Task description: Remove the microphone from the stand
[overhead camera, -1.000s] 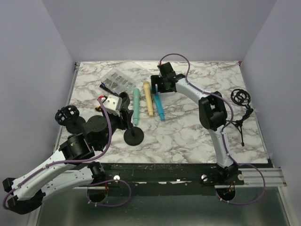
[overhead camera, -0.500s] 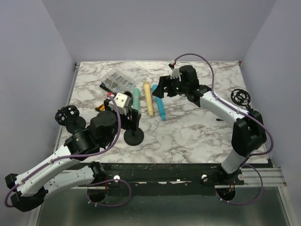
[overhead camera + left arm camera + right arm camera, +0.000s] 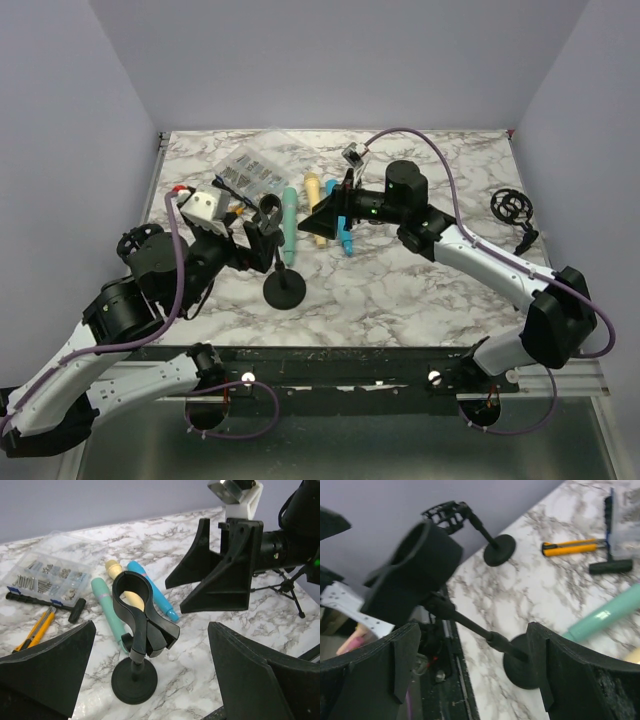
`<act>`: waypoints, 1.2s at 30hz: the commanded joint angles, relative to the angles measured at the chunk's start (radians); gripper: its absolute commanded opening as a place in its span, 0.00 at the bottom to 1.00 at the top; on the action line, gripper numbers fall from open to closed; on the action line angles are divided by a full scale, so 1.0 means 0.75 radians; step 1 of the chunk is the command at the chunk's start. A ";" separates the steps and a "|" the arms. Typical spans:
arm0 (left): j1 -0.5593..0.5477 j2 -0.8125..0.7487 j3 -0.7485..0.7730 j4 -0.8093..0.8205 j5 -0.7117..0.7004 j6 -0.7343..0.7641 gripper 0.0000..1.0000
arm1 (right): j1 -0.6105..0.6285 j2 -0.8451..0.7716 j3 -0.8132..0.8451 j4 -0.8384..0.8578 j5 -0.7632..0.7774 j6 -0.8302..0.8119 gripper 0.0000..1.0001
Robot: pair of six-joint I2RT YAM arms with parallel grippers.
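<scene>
The black stand [image 3: 283, 288] rests on its round base near the table's middle, and its clip [image 3: 135, 597] holds nothing. Three microphones lie flat on the marble just behind it: a teal one [image 3: 288, 226], a cream one [image 3: 313, 196] and a blue one [image 3: 343, 238]. My left gripper [image 3: 256, 238] hovers just left of the stand, open, with the stand framed between its fingers [image 3: 50, 670] in the left wrist view. My right gripper [image 3: 330, 212] hangs above the microphones, open and facing the stand [image 3: 417, 570], holding nothing.
A clear box of screws [image 3: 250, 172], a T-handle tool [image 3: 75, 612] and a yellow utility knife [image 3: 37, 627] lie at the back left. A second stand with a shock mount [image 3: 451, 513] stands at the left edge, a small tripod stand [image 3: 512, 208] at the right edge.
My left gripper opened wide and rose a little beside the stand. My right gripper came away from the microphones at the back, turned toward the stand and opened a little more.
</scene>
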 commanded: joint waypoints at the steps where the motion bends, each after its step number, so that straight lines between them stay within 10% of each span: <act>1: 0.009 -0.026 0.098 -0.044 -0.050 0.119 0.99 | 0.040 -0.005 0.020 0.158 -0.025 0.250 0.95; 15: 0.028 0.047 0.102 0.368 -0.208 0.586 0.99 | 0.124 0.045 0.018 0.235 0.054 0.878 0.95; 36: 0.156 -0.065 -0.277 0.581 -0.161 0.527 0.98 | 0.232 0.169 0.178 0.103 0.084 0.955 0.83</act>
